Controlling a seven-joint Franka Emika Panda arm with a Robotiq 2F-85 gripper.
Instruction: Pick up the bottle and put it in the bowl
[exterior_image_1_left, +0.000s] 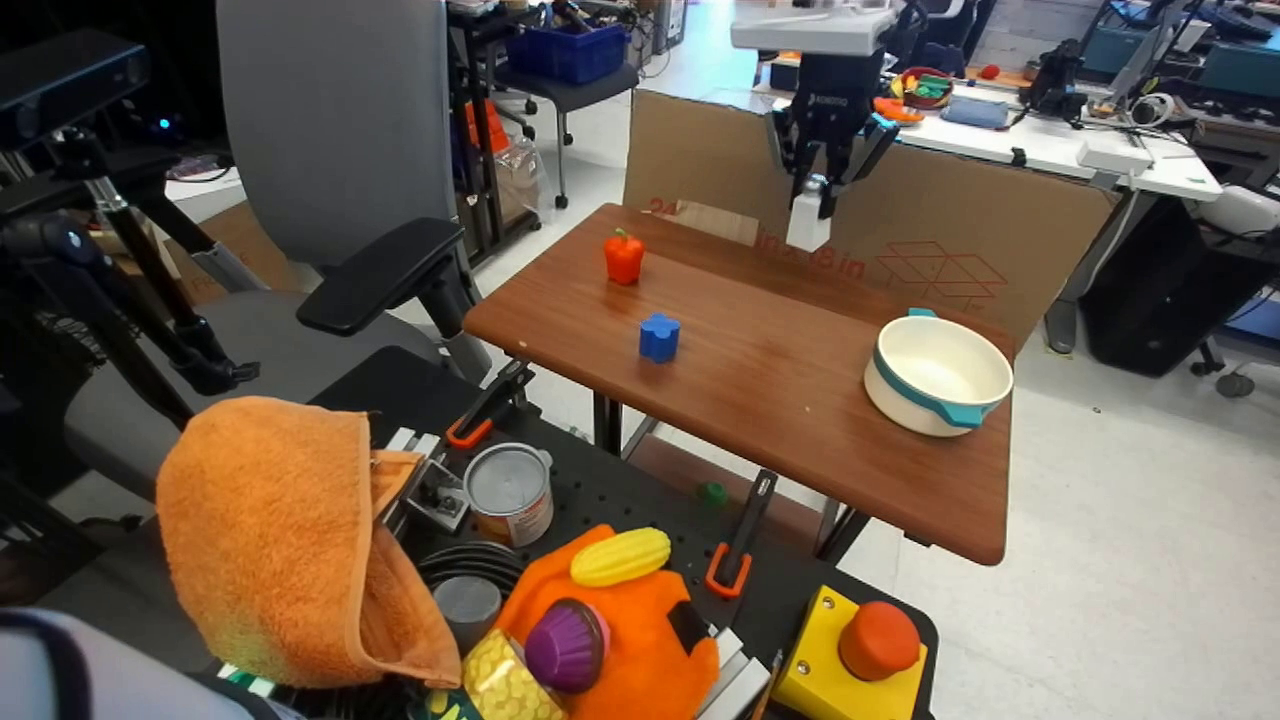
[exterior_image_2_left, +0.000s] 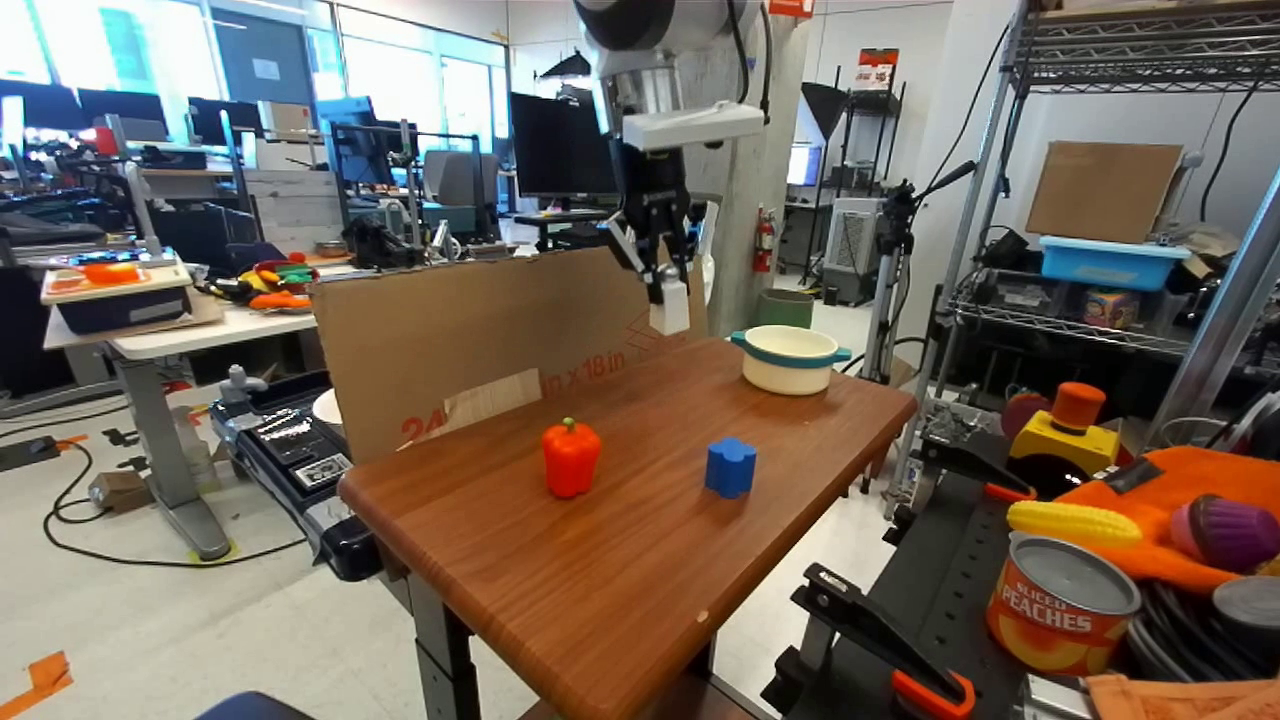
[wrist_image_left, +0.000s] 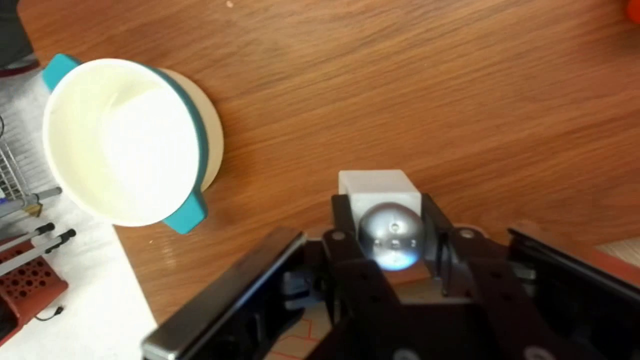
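Note:
The bottle, a white square block shape with a round silver cap, shows in both exterior views (exterior_image_1_left: 808, 230) (exterior_image_2_left: 670, 314) and in the wrist view (wrist_image_left: 375, 181). My gripper (exterior_image_1_left: 814, 192) is shut on it near the cap, with a finger on each side; it also shows in the other views (exterior_image_2_left: 667, 283) (wrist_image_left: 384, 212). The bottle hangs above the table's far edge, cap up. The bowl, cream with a teal band and two teal handles, stands upright at the table's end (exterior_image_1_left: 905, 400) (exterior_image_2_left: 785, 378). In the wrist view the bowl (wrist_image_left: 212, 135) is left of the bottle, apart from it.
On the wooden table (exterior_image_1_left: 760, 370) stand an orange-red pepper (exterior_image_1_left: 624, 258) and a blue flower-shaped block (exterior_image_1_left: 659, 338), towards the end away from the bowl. A cardboard sheet (exterior_image_1_left: 700, 150) rises along the far edge, behind the gripper. A black cart (exterior_image_1_left: 620, 510) with clutter stands alongside.

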